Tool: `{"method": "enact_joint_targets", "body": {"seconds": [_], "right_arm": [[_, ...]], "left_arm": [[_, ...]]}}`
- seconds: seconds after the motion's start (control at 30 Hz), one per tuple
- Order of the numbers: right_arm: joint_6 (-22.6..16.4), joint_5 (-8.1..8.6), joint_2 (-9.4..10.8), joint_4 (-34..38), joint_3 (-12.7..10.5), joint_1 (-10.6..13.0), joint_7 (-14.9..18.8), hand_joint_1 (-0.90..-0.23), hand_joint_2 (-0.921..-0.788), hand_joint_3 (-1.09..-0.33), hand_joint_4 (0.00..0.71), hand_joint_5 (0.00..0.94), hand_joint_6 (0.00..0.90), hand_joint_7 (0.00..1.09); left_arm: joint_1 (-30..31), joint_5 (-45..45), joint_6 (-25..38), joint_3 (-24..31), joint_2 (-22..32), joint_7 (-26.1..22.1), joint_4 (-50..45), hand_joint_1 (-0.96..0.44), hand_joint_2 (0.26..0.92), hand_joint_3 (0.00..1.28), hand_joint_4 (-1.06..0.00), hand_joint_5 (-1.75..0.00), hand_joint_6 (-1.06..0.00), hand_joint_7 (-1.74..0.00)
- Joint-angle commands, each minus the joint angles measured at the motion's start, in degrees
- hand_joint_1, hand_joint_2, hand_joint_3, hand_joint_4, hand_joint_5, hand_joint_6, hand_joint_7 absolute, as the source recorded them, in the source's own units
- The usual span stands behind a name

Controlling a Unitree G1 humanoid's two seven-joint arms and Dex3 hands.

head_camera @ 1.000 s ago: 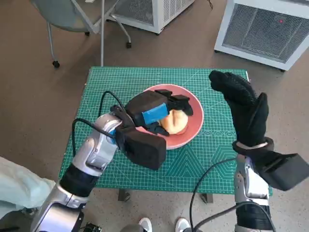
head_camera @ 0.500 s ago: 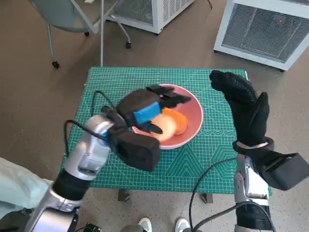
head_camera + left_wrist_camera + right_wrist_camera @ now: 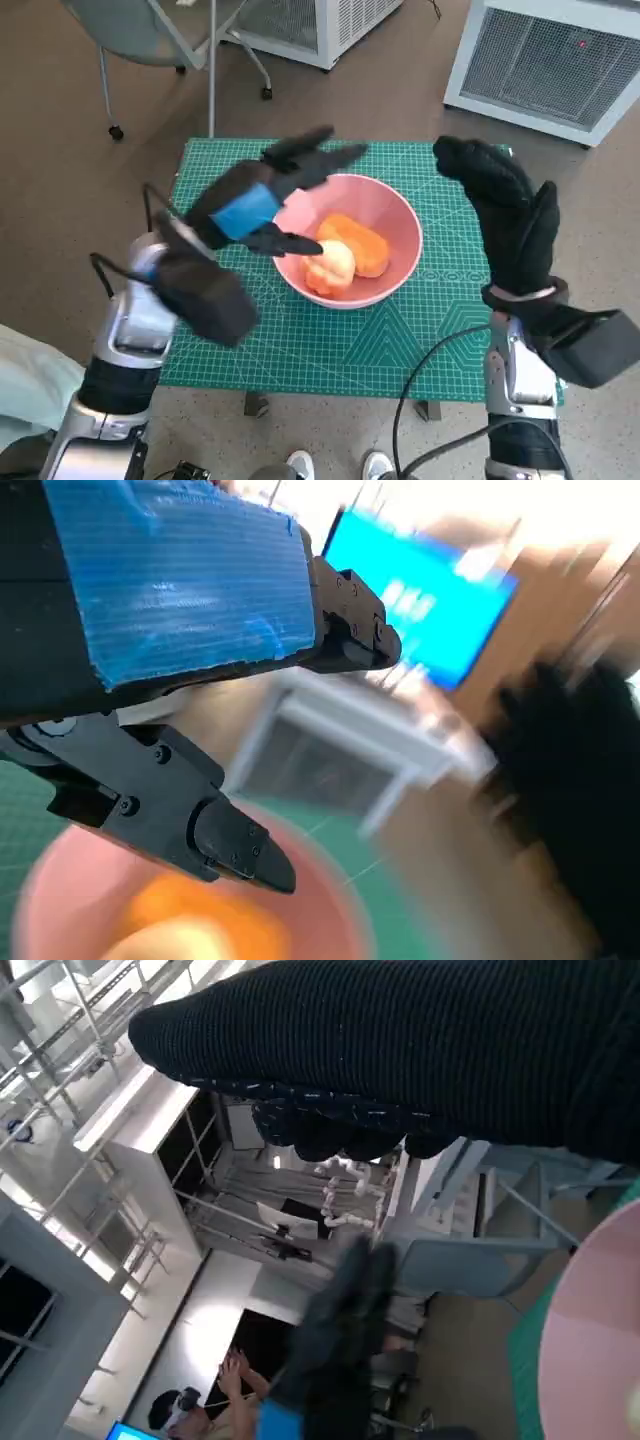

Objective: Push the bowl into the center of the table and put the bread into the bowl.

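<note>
Head view: orange bread [image 3: 345, 258] in pink bowl [image 3: 398, 222]

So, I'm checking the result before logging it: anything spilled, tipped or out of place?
Nothing stands out. The pink bowl sits upright near the mat's middle with the bread inside it, and both the left hand and right hand hold nothing.

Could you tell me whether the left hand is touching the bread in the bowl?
Apart. In the head view the left hand is open beside the bowl, and its fingers are held higher than the bread.
</note>
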Motion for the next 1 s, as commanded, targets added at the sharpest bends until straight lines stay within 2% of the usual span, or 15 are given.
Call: {"method": "enact_joint_targets", "body": {"seconds": [0.03, 0.2, 0.37, 0.53, 0.6, 0.67, 1.0], "right_arm": [[1.5, -0.51, -0.7, 0.5, -0.4, -1.1, -0.8, -0.689, -0.921, -0.776, 0.229, 0.006, -0.001, 0.51], [1.9, -0.68, -0.9, 0.9, -0.5, -2.5, -1.3, -0.691, -0.921, -0.752, 0.228, 0.005, 0.003, 0.52], [1.4, -1.58, -1.0, 1.1, -0.2, -3.3, -2.0, -0.684, -0.921, -0.743, 0.216, 0.001, 0.003, 0.53], [0.2, -2.65, -1.1, 2.5, -0.2, -4.2, -2.4, -0.679, -0.921, -0.756, 0.181, 0.000, 0.000, 0.54], [-0.7, -4.62, -1.5, 2.9, 0.2, -5.1, -3.2, -0.669, -0.921, -0.768, 0.160, 0.001, -0.001, 0.53], [-1.1, -5.55, -1.8, 3.0, 0.3, -5.5, -3.6, -0.665, -0.921, -0.772, 0.153, 0.001, -0.001, 0.51], [-1.2, -6.58, -2.4, 2.6, 0.4, -6.0, -3.9, -0.665, -0.921, -0.779, 0.143, 0.000, -0.001, 0.50]], "left_arm": [[0.0, -5.5, -7.3, 4.0, -3.8, 4.4, 4.9, -0.48, 0.893, 0.08, -0.13, -0.01, -0.31, -0.02], [-0.5, -9.4, -12.6, 6.1, -7.7, 7.6, 10.3, -0.55, 0.916, 0.27, -0.15, -0.01, -0.31, -0.02], [-0.8, -15.2, -13.7, 7.6, -10.8, 6.6, 13.9, -0.60, 0.920, 0.37, -0.16, -0.01, -0.29, -0.01], [-0.9, -20.1, -12.0, 8.4, -12.1, 3.8, 14.6, -0.66, 0.921, 0.39, -0.15, -0.01, -0.26, 0.00], [-0.1, -23.9, -10.8, 8.7, -13.4, 1.4, 13.9, -0.69, 0.921, 0.38, -0.13, 0.00, -0.24, 0.00], [0.3, -25.6, -10.6, 8.8, -13.9, 0.1, 13.7, -0.71, 0.921, 0.38, -0.12, 0.00, -0.24, 0.00], [0.4, -25.1, -12.9, 9.2, -14.4, -1.3, 15.3, -0.72, 0.921, 0.37, -0.11, 0.00, -0.22, 0.00]]}}
